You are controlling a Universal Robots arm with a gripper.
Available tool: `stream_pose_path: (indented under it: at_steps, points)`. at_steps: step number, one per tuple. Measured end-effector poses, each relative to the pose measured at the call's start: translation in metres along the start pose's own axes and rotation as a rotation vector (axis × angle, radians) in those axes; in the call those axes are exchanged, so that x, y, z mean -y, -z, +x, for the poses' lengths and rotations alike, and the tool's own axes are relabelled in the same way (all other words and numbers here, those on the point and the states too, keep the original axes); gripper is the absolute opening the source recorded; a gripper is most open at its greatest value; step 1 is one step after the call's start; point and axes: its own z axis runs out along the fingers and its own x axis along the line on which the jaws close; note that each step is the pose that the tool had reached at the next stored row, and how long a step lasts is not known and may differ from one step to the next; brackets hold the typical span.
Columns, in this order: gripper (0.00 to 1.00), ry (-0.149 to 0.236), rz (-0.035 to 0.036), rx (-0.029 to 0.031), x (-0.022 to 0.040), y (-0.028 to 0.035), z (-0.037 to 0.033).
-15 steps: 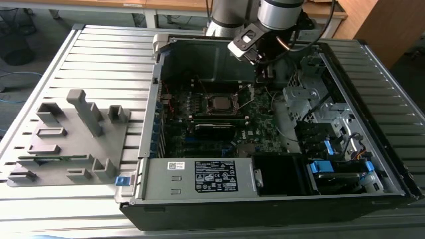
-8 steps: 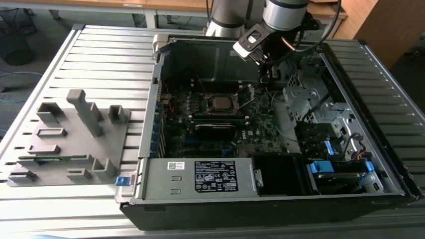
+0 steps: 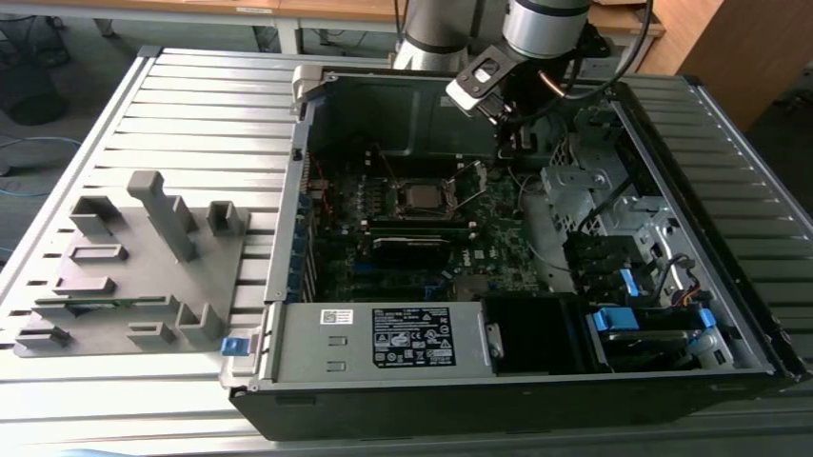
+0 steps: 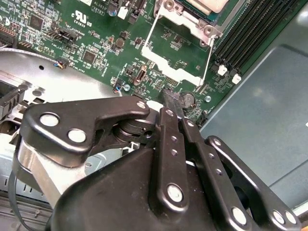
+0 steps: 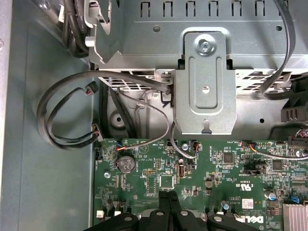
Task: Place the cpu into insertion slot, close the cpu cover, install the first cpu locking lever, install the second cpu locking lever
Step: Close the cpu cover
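Note:
In the exterior view the cpu (image 3: pixel 420 197), a silver-grey square, lies in the insertion slot (image 3: pixel 396 184) at the middle of the green motherboard. The cpu cover (image 3: pixel 473 178) stands open at the slot's edge toward the exterior view's right. In the second wrist view the cpu cover (image 4: pixel 167 59) is a silvery frame with board showing through its window. Thin wire locking levers (image 4: pixel 208 55) run along its sides, loose. My gripper (image 3: pixel 519 148) hangs inside the case, to the exterior view's right of the slot. Its black fingers (image 4: pixel 169 103) are shut together with nothing between them, just above the board (image 5: pixel 168 196).
A coin battery (image 5: pixel 126 163) sits near my fingertips. A metal drive bracket (image 5: pixel 204 91) and looped cables (image 5: pixel 72 115) stand close beside the board. Black memory slots (image 4: pixel 255 29) flank the socket. A power supply (image 3: pixel 381 338) fills the case front; a grey fixture (image 3: pixel 128 267) lies outside.

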Motion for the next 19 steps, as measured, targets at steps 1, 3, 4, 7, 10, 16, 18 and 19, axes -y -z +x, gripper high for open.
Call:
stream_pose_path:
  at_steps: [1,3,4,7,10,16,18,19]
  points:
    - [0.1,0.0,0.0,0.0,0.0,0.0,0.0]
    - [0.1,0.0,0.0,0.0,0.0,0.0,0.0]
    - [0.1,0.0,0.0001,0.0001,0.0,-0.0001,0.0]
    - [0.1,0.0,0.0,0.0001,0.0001,-0.0022,-0.0001]
    - [0.1,0.0,0.0,0.0,0.0002,-0.0058,-0.0001]
    - [0.1,0.0,0.0001,-0.0001,0.0006,-0.0139,-0.0003]
    - [0.1,0.0,0.0005,0.0,0.0008,-0.0165,-0.0004]
    - [0.1,0.0,0.0007,-0.0001,0.0009,-0.0179,-0.0004]
